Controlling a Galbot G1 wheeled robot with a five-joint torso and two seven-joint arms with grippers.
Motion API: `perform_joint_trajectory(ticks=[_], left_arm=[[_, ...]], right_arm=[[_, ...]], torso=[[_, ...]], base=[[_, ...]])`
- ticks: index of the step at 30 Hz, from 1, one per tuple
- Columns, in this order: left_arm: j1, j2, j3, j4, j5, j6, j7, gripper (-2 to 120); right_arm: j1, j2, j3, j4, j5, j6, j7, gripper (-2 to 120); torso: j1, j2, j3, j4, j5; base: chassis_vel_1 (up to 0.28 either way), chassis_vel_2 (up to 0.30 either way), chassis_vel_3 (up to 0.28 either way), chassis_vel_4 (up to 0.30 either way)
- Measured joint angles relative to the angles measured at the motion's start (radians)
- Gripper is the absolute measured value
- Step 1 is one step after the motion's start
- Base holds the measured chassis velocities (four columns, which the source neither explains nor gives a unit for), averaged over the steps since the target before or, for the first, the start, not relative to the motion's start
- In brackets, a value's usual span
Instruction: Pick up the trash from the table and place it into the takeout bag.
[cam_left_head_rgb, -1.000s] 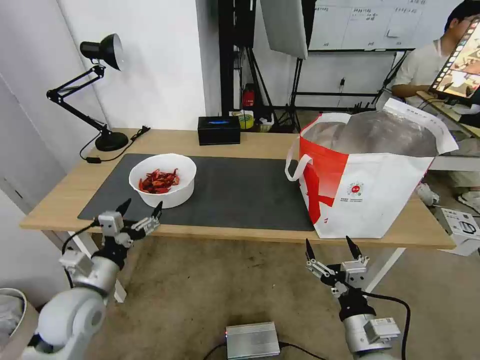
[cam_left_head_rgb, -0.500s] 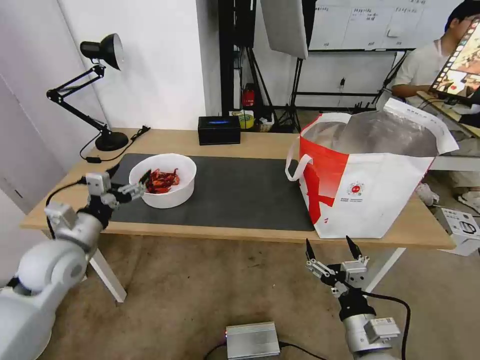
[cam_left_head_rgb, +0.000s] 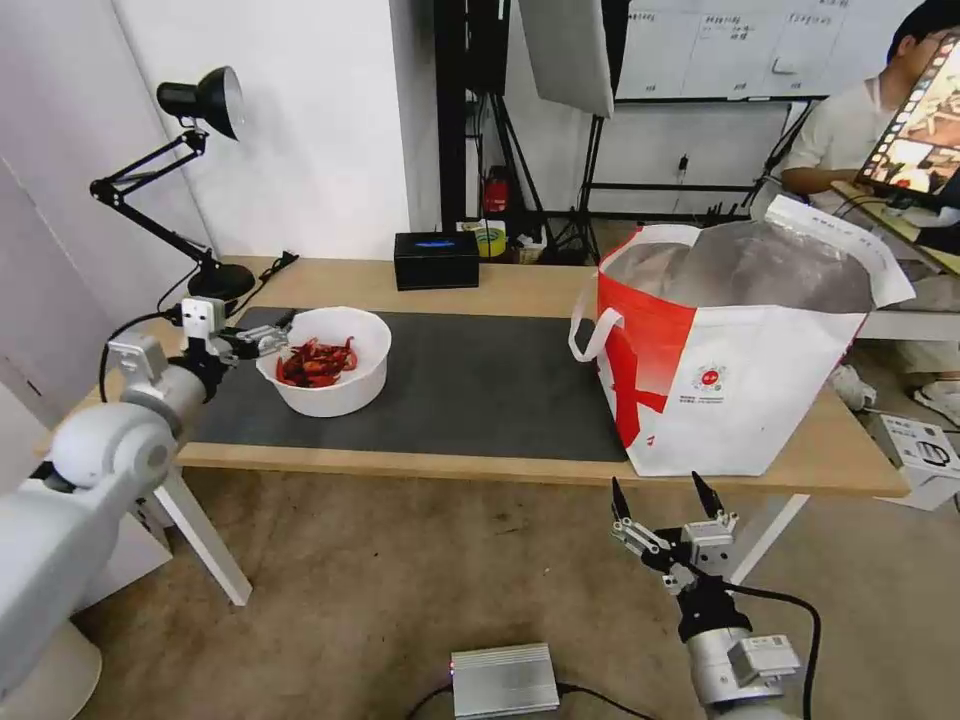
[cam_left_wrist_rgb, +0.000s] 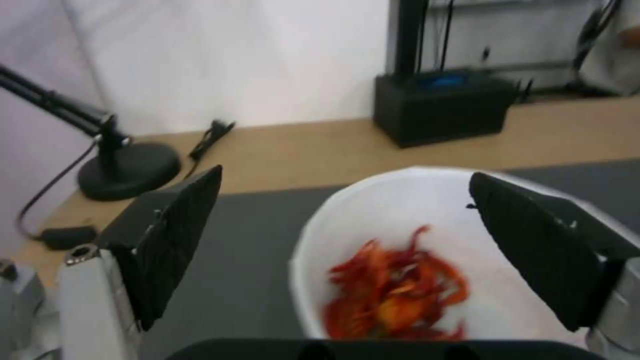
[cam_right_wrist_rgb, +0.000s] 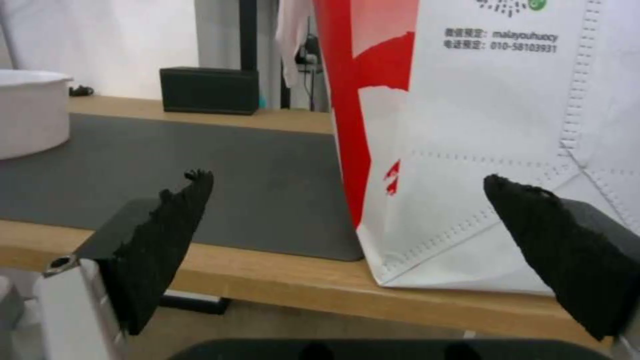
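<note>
A white round bowl (cam_left_head_rgb: 325, 385) of red crayfish shells (cam_left_head_rgb: 318, 362) sits on the left part of the dark grey mat (cam_left_head_rgb: 480, 390) on the light-wood table (cam_left_head_rgb: 500, 285). My left gripper (cam_left_head_rgb: 275, 335) is open at the bowl's left rim; in the left wrist view its fingers (cam_left_wrist_rgb: 180, 235) stand either side of the bowl (cam_left_wrist_rgb: 400, 210), one outside and one over the inside. The white-and-red takeout bag (cam_left_head_rgb: 740, 380) stands open on the table's right end. Short of the table's front edge and above table height, in front of the bag (cam_right_wrist_rgb: 480, 125), my right gripper (cam_left_head_rgb: 667, 500) is open and holds nothing.
A black tissue box (cam_left_head_rgb: 436, 260) stands at the table's back edge. A black desk lamp (cam_left_head_rgb: 200, 180) with its cable occupies the back left corner. On the floor in front lies a silver box (cam_left_head_rgb: 503, 680) with cables. Bare mat lies between bowl and bag.
My left arm has come from in front of the table's front edge and reached in to the bowl's left rim. The right arm, bowl and bag have not moved.
</note>
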Motion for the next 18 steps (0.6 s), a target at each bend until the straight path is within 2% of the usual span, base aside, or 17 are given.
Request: perform_joint_trajectory(ticks=[2, 5, 9, 10, 11, 12, 13, 15, 16, 18], left_arm=[[-0.014, 0.005, 0.008, 0.009, -0.001, 0.014, 0.002, 100], [-0.09, 0.022, 0.068, 0.049, -0.03, 0.066, 0.007, 100], [-0.181, 0.034, 0.158, 0.089, -0.116, 0.126, 0.006, 100], [-0.22, 0.037, 0.195, 0.103, -0.15, 0.17, 0.007, 100], [-0.22, 0.037, 0.195, 0.103, -0.15, 0.17, 0.007, 100], [-0.252, 0.037, 0.219, 0.113, -0.186, 0.216, 0.006, 100], [-0.252, 0.037, 0.219, 0.113, -0.186, 0.216, 0.006, 100], [-0.292, 0.031, 0.249, 0.127, -0.223, 0.258, -0.006, 100], [-0.344, 0.021, 0.289, 0.148, -0.26, 0.299, -0.023, 100], [-0.372, 0.016, 0.314, 0.158, -0.286, 0.32, -0.04, 100]], right_arm=[[0.0, 0.0, 0.0, 0.0, 0.0, 0.0, 0.0, 100], [0.0, 0.0, 0.0, 0.0, 0.0, 0.0, 0.0, 100], [0.0, 0.0, 0.0, 0.0, 0.0, 0.0, 0.0, 100], [0.0, 0.0, 0.0, 0.0, 0.0, 0.0, 0.0, 100], [0.0, 0.0, 0.0, 0.0, 0.0, 0.0, 0.0, 100], [0.0, 0.0, 0.0, 0.0, 0.0, 0.0, 0.0, 100], [0.0, 0.0, 0.0, 0.0, 0.0, 0.0, 0.0, 100], [0.0, 0.0, 0.0, 0.0, 0.0, 0.0, 0.0, 100], [0.0, 0.0, 0.0, 0.0, 0.0, 0.0, 0.0, 100], [0.0, 0.0, 0.0, 0.0, 0.0, 0.0, 0.0, 100]], torso=[[0.0, 0.0, 0.0, 0.0001, 0.0], [0.0, 0.0, 0.0, -0.0004, 0.0001], [0.0, 0.0, 0.0, -0.0005, 0.0], [0.0, 0.0, 0.0, -0.0003, 0.0], [0.0, 0.0, 0.0, -0.0003, 0.0], [0.0, 0.0, 0.0, -0.0003, 0.0], [0.0, 0.0, 0.0, -0.0003, 0.0], [0.0, 0.0, 0.0, -0.0004, 0.0002], [0.0, 0.0, 0.0, -0.0005, 0.0], [0.0, 0.0, 0.0, -0.0005, 0.0002]], base=[[0.0, 0.0, 0.0, 0.0], [0.0, 0.0, 0.0, 0.0], [0.0, 0.0, 0.0, 0.0], [0.0, 0.0, 0.0, 0.0], [0.0, 0.0, 0.0, 0.0], [0.0, 0.0, 0.0, 0.0], [0.0, 0.0, 0.0, 0.0], [0.0, 0.0, 0.0, 0.0], [0.0, 0.0, 0.0, 0.0], [0.0, 0.0, 0.0, 0.0]])
